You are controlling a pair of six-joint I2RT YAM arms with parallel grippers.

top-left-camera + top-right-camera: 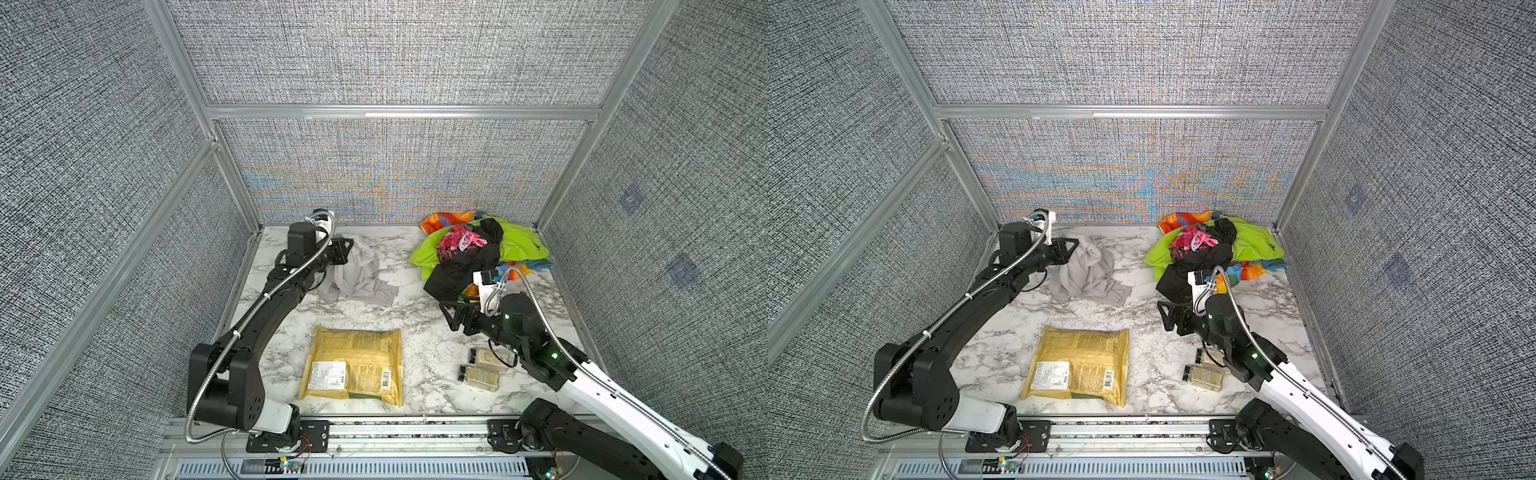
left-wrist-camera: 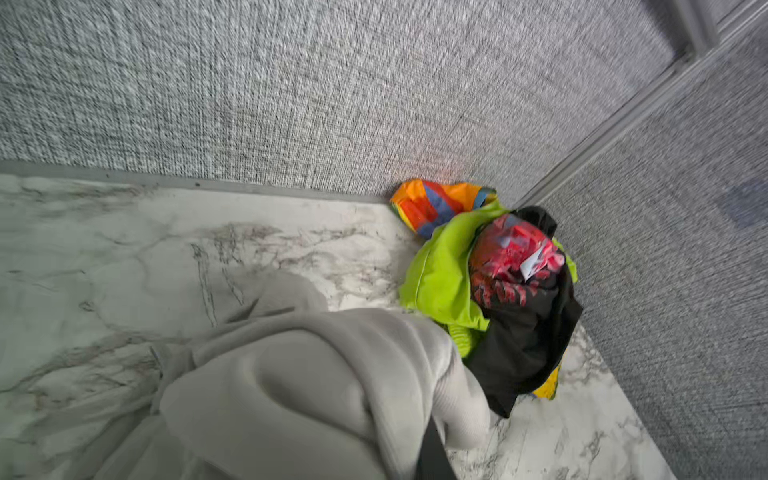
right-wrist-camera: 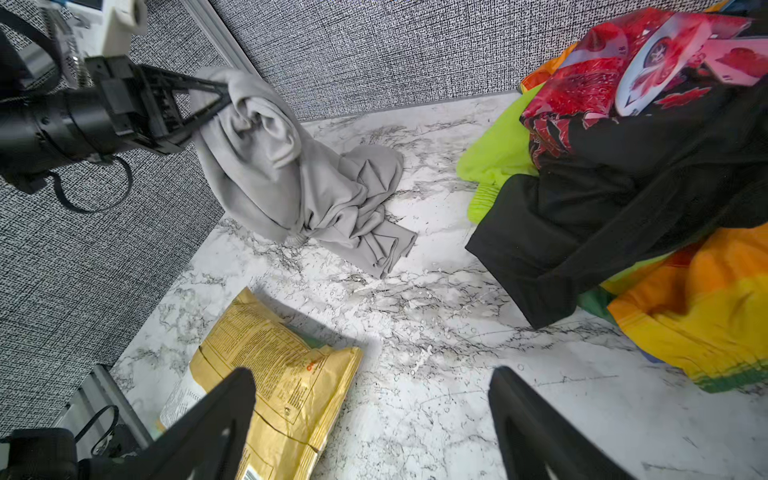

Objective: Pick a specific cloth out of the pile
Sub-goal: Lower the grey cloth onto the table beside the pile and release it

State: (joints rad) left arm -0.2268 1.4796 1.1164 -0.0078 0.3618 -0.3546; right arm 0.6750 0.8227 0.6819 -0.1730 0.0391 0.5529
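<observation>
In both top views, at ten o'clock on the table (image 1: 415, 332): left gripper (image 1: 348, 246) clamped tight on an upper fold of the cloth (image 1: 357, 278), raised end at the fingertips, the rest draped toward four o'clock and trailing on the marble. Well apart from the pile (image 1: 478, 249) at one o'clock, so probably already free of it. Right gripper (image 1: 451, 316) spread wide and empty, just short of the pile's black edge, likely kept out of the way. Through the left wrist: cloth bunched directly under the camera, hiding the jaws; pile beyond, in the corner. Through the right wrist: closed tips buried in the cloth's peak, hem resting on the table, yellow package (image 3: 270, 374) nearer.
</observation>
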